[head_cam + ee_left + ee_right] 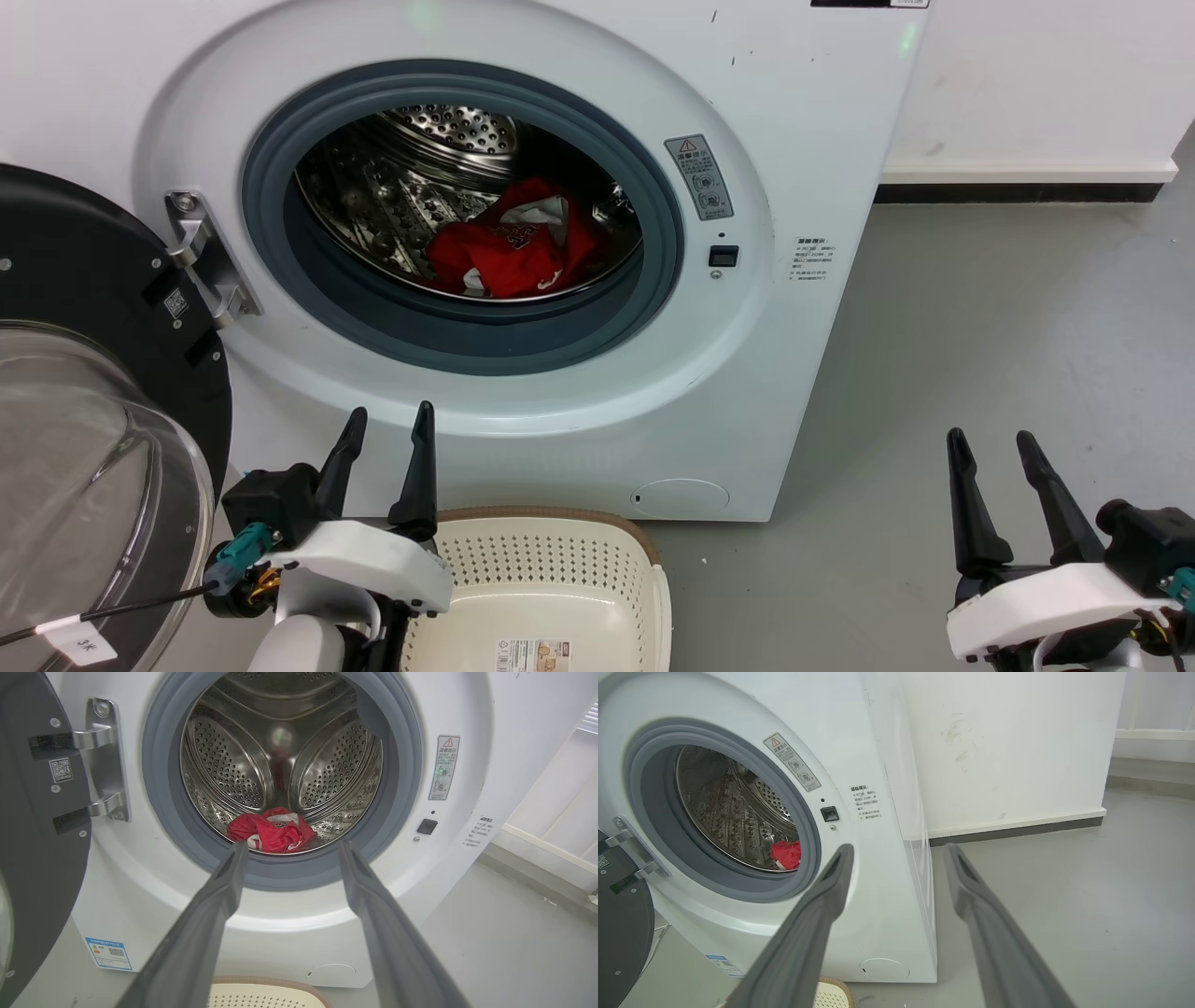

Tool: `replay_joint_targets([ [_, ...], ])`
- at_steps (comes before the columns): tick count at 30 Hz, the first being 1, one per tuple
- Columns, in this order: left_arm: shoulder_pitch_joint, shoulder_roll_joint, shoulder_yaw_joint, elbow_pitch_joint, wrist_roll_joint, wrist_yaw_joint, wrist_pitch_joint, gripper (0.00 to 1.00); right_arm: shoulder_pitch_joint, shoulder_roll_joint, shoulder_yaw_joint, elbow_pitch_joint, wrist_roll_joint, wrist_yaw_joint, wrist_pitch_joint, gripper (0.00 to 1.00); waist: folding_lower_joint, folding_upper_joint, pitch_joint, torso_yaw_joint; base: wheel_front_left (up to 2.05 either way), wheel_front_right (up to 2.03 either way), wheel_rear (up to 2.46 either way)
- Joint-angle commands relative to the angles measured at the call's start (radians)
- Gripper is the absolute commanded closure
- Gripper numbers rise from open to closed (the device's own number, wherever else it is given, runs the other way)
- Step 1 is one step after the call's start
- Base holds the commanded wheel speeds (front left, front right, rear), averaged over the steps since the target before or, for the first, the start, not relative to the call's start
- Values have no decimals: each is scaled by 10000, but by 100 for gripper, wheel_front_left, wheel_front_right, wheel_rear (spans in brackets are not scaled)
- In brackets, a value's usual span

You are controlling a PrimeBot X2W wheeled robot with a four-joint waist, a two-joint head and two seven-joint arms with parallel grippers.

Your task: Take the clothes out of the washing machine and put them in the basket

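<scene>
The white washing machine (784, 149) stands in front of me with its porthole open. Red clothes (513, 245) with white trim lie bunched low in the steel drum; the same clothes (271, 830) sit just beyond my left fingertips in the left wrist view, and a red scrap of the clothes (787, 855) peeks past the grey seal. The cream basket (560, 579) sits on the floor below the porthole. My left gripper (390, 420) is open and empty above the basket's left rim. My right gripper (991, 441) is open and empty over the floor, right of the machine.
The black-framed glass door (84, 420) hangs open on its hinge (205, 257) at the left, close beside my left arm. Grey floor (1008, 317) stretches to the right of the machine, up to a white wall with a dark skirting (1018, 191).
</scene>
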Motion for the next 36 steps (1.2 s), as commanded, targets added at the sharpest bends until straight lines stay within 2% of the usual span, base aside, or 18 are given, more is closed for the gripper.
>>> replay_joint_targets([
  [1, -224, 46, -23, -27, 227, 33, -72, 0, 57, -5, 16, -157, -220, -2, -81, 0, 0, -1, 2, 1, 0, 0, 0],
  [24, -228, 112, -250, 128, 2153, 338, -578, 0, 286, -1, 83, -340, -2173, -3, -443, 0, 0, -1, -9, 53, 0, 0, 0],
  [36, -189, -19, -134, 302, 2806, 285, -804, 0, 395, 2, 64, -379, -2870, -4, -614, 0, 0, -1, -33, 82, 0, 0, 0],
])
